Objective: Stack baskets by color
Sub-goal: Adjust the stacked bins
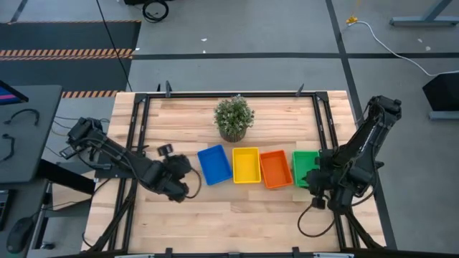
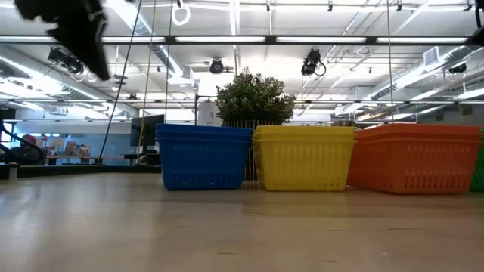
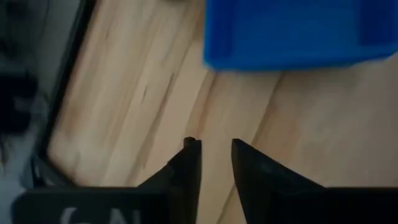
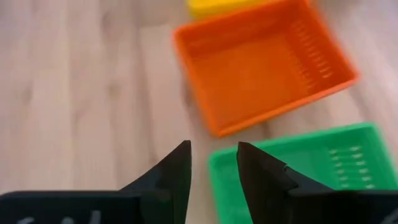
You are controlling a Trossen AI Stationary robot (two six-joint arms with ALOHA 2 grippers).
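Note:
Four stacks of baskets stand in a row on the wooden table, bottoms down: blue (image 1: 214, 164), yellow (image 1: 246, 165), orange (image 1: 275, 169) and green (image 1: 303, 166). In the low view the blue (image 2: 204, 157), yellow (image 2: 304, 157) and orange (image 2: 414, 157) ones stand side by side. My left gripper (image 3: 216, 146) hovers open over bare wood just left of the blue stack (image 3: 292, 31), nothing between its fingers. My right gripper (image 4: 213, 149) is open above the green stack's (image 4: 298, 168) near corner, the orange stack (image 4: 261, 68) beyond it.
A potted green plant (image 1: 234, 118) stands behind the row, at the table's far middle. Black frame rails (image 1: 140, 122) run along the table's left and right sides. Bare wood (image 1: 244, 215) lies between the row and the near edge.

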